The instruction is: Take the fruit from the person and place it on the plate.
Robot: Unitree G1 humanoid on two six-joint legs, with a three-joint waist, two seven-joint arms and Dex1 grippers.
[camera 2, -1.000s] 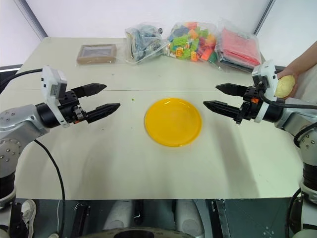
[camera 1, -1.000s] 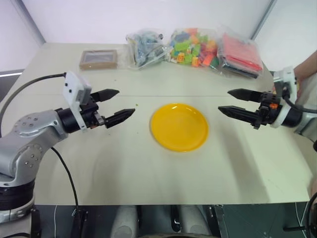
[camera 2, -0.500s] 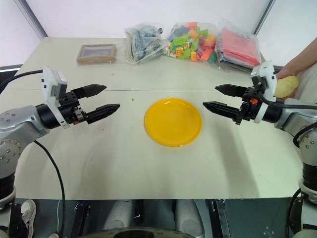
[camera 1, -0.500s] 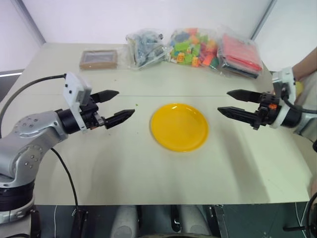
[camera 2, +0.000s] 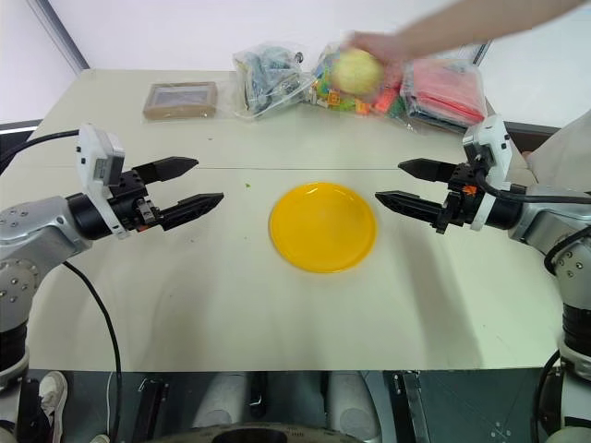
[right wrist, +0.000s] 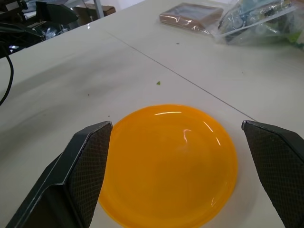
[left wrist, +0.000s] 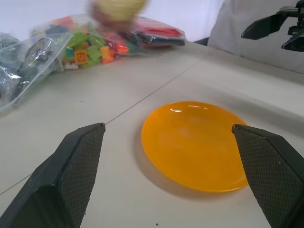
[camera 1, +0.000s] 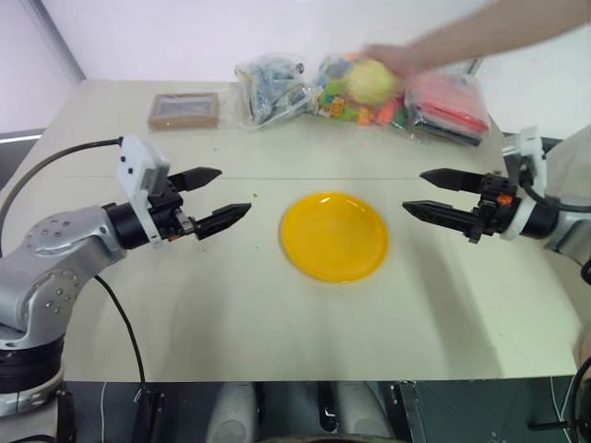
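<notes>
Pale table (camera 1: pixel 231 314), robot at the near edge with both arms raised level over it. Yellow-orange plate (camera 1: pixel 333 236) lies flat at the middle of the table, bare. Left gripper (camera 1: pixel 222 197) hovers to the plate's left, fingers spread wide, nothing between them, tips pointing toward the plate. Right gripper (camera 1: pixel 429 194) mirrors it on the plate's right side, fingers likewise wide apart and empty, tips aimed inward; neither gripper touches the plate or the table. The person's hand (camera 2: pixel 383 46) reaches in from the far right, forearm slanting across the upper corner, blurred. It grips the fruit (camera 2: pixel 356 71), a pale yellow lumpy ball, in the air above the far part of the table, over the bag of colourful bricks (camera 1: pixel 355 97). The fruit is well apart from both grippers and beyond the plate. Along the far edge: a small brown box (camera 1: pixel 184 110) at left, a bag of grey parts (camera 1: pixel 270 89) next, then the bricks, then a bag of red pieces (camera 1: pixel 452 106).
</notes>
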